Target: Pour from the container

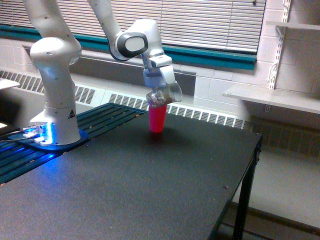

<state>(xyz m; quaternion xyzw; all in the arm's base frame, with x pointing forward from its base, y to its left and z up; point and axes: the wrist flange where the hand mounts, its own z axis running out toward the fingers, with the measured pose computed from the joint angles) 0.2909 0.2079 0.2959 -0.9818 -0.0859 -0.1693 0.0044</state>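
If we tip our clear container (161,96) too quickly, pieces could bounce off the pink cup's (157,118) narrower rim onto the desk (150,185). Our fingers (159,86) are clamped on the container, which sits tilted directly over the cup, brownish pieces gathered low inside.

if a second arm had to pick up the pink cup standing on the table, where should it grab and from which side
Probably the lower half of the pink cup, by its side wall, coming in level from the exterior view's left or from the front. It stands upright on the black table with that part exposed, while the tilted clear tumbler in the gripper hangs over its rim, blocking a top approach.
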